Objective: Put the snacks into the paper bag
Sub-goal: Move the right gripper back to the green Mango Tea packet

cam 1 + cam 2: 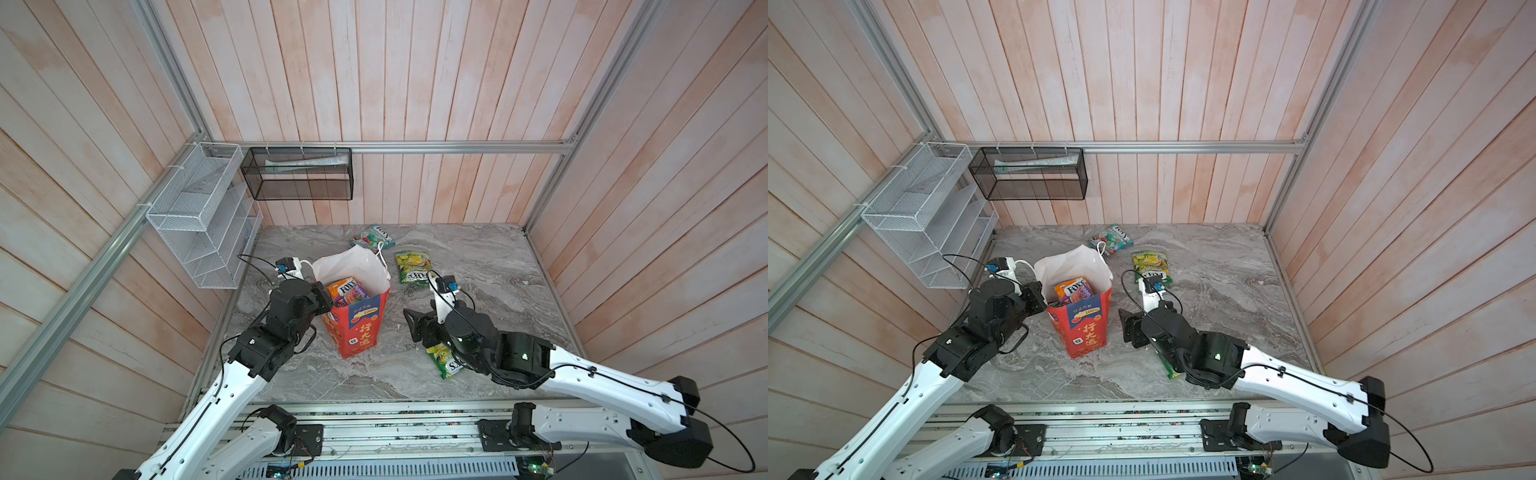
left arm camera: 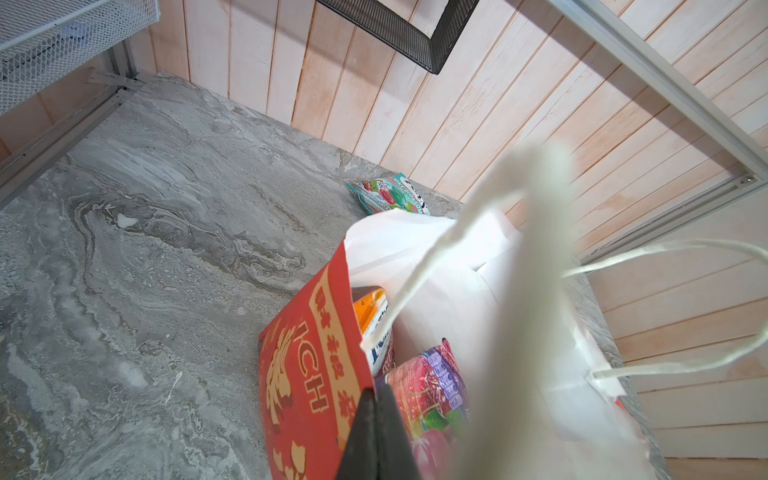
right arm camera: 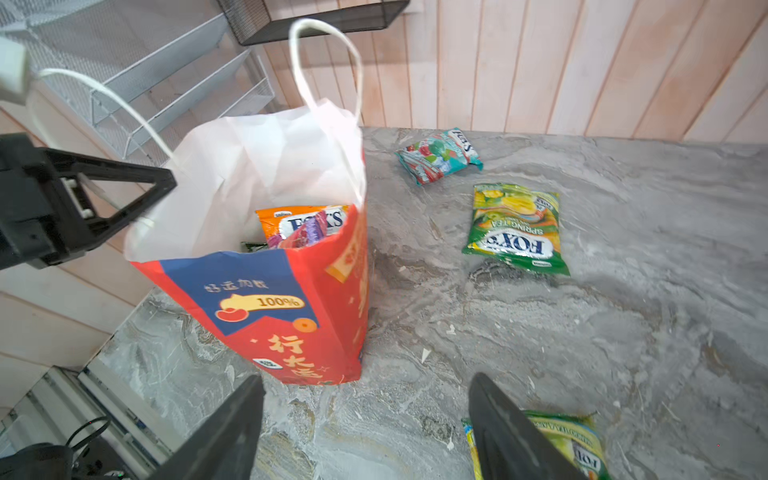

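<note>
Just beside the right hand (image 3: 368,380) lies a green snack (image 3: 577,444).

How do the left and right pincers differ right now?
The left pincer is shut, pinching the red rim of the paper bag; the right pincer stands open and holds nothing. The left pincer sits at the bag's mouth; the right pincer is over the table beside the bag, a yellow-green pouch by one finger. Both are black and close to the bag.
</note>
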`<state>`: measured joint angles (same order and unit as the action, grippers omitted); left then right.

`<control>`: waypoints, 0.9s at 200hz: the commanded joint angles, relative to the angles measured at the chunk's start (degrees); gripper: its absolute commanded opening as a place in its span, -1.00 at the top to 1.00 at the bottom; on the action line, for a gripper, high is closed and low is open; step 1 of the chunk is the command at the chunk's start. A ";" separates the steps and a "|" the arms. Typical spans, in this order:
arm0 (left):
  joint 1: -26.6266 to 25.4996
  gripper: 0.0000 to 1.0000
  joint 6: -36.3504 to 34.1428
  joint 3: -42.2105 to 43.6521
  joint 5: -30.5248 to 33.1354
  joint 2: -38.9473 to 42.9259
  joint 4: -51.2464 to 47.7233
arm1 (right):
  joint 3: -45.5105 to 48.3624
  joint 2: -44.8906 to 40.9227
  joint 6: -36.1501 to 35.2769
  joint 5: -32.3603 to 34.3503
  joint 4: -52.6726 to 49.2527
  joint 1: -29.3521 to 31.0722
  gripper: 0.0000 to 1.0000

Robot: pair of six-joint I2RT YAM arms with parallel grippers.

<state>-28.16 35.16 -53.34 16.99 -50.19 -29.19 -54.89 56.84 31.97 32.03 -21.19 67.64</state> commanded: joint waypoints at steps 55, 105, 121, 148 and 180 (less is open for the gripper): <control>0.04 1.00 -0.35 -0.36 1.21 -1.05 2.18 | 21.62 -17.37 12.65 0.60 -1.11 -9.99 -0.96; 0.04 1.00 -0.44 -0.32 1.11 -0.40 2.25 | 29.91 -16.45 17.56 -6.82 -0.99 -19.36 -0.95; 0.08 1.00 -0.44 -0.36 1.29 -0.53 2.16 | 32.76 -12.63 17.76 -11.31 3.45 -22.36 -0.95; 0.04 1.00 -0.40 -0.35 1.04 -1.01 2.38 | 34.68 -4.99 16.90 -17.33 9.27 -26.16 -0.96; 0.04 1.00 -0.44 -0.25 0.93 -1.00 2.50 | 34.59 0.34 17.67 -18.69 11.72 -26.49 -0.95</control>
<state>-28.16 35.16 -53.34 17.45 -51.22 -28.49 -20.27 55.22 48.47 17.12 -14.11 41.52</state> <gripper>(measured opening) 0.048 0.978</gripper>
